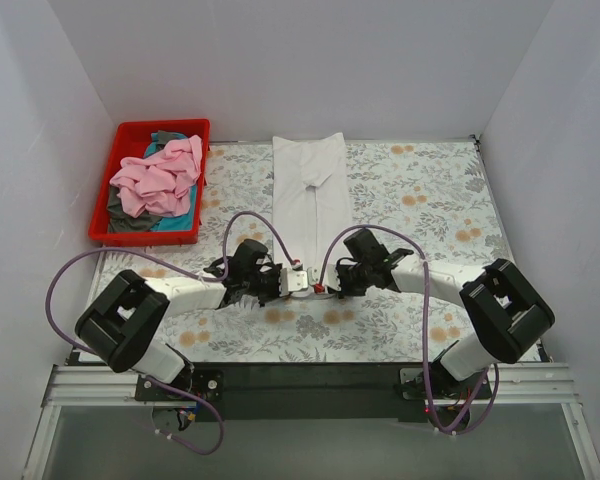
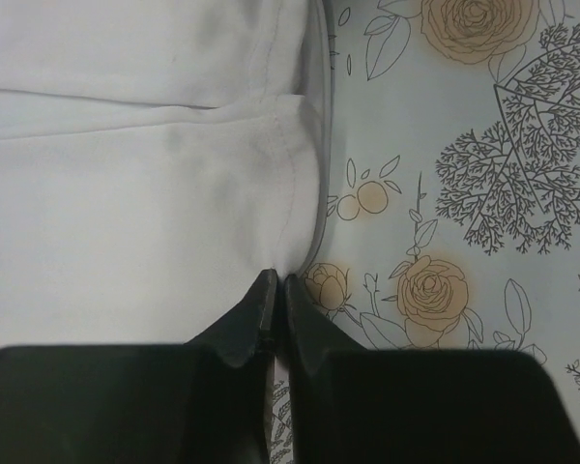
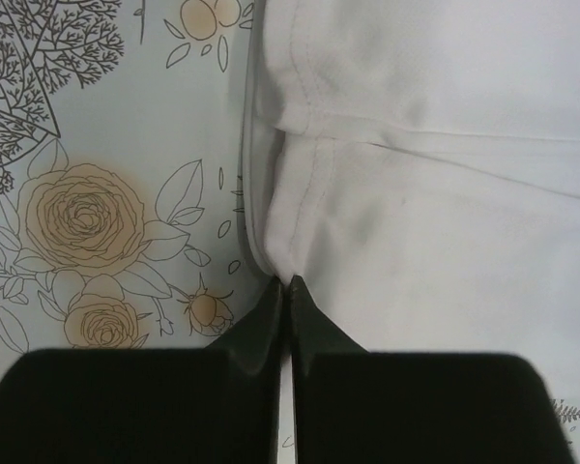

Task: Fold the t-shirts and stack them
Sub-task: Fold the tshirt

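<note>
A pair of white trousers lies folded into a long narrow strip down the middle of the floral table. My left gripper (image 1: 288, 282) is shut on the strip's near left corner; in the left wrist view the white hem (image 2: 288, 208) runs into the pinched fingertips (image 2: 276, 282). My right gripper (image 1: 332, 285) is shut on the near right corner, and the right wrist view shows the white cloth (image 3: 309, 203) pinched at its tips (image 3: 287, 284). Both grippers sit close together at the trousers' near end. Pink (image 1: 160, 178), teal (image 1: 176, 222) and grey (image 1: 130, 222) shirts lie heaped in the bin.
A red plastic bin (image 1: 132, 133) stands at the far left corner of the table. White walls close in the left, back and right sides. The floral tablecloth (image 1: 420, 200) lies bare to the right of the trousers.
</note>
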Controlling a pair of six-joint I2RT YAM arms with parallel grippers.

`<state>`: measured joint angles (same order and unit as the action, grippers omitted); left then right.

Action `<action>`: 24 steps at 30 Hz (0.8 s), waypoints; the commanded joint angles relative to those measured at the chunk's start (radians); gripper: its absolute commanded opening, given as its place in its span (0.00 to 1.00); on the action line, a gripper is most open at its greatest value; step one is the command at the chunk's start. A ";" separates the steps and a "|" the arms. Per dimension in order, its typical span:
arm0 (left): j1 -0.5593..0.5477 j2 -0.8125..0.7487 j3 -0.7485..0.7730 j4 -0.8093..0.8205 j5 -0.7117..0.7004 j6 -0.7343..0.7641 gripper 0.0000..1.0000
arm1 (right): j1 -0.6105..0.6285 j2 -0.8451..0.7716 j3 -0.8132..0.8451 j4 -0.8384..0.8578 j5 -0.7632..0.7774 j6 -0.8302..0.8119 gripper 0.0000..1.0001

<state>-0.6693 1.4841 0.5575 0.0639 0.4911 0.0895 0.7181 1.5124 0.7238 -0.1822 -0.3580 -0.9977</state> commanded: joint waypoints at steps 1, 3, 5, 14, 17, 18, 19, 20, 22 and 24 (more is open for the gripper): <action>-0.004 0.024 0.015 -0.099 -0.022 0.024 0.00 | 0.003 0.063 0.011 -0.088 0.067 0.016 0.01; -0.004 0.012 0.024 -0.117 -0.014 0.027 0.00 | 0.004 0.048 0.025 -0.109 0.059 0.025 0.01; -0.004 -0.022 0.035 -0.150 0.025 0.033 0.00 | 0.004 0.023 0.034 -0.128 0.033 0.033 0.01; -0.055 -0.322 -0.014 -0.358 0.161 -0.019 0.00 | 0.157 -0.269 -0.024 -0.256 -0.085 0.223 0.01; -0.062 -0.422 -0.016 -0.434 0.198 -0.058 0.00 | 0.175 -0.333 -0.020 -0.287 -0.113 0.267 0.01; -0.062 -0.467 -0.015 -0.444 0.179 -0.065 0.00 | 0.175 -0.348 -0.011 -0.301 -0.102 0.266 0.01; -0.062 -0.476 0.002 -0.449 0.170 -0.066 0.00 | 0.173 -0.351 0.012 -0.300 -0.087 0.255 0.01; -0.062 -0.479 0.013 -0.452 0.155 -0.063 0.00 | 0.173 -0.356 0.022 -0.300 -0.061 0.237 0.01; -0.053 -0.455 0.042 -0.454 0.123 -0.025 0.00 | 0.161 -0.348 0.069 -0.296 -0.052 0.189 0.01; -0.032 -0.412 0.097 -0.438 0.125 -0.001 0.00 | 0.123 -0.313 0.103 -0.304 -0.068 0.153 0.01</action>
<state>-0.7231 1.0348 0.5842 -0.3573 0.6250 0.0586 0.8783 1.1751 0.7448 -0.4702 -0.4187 -0.8001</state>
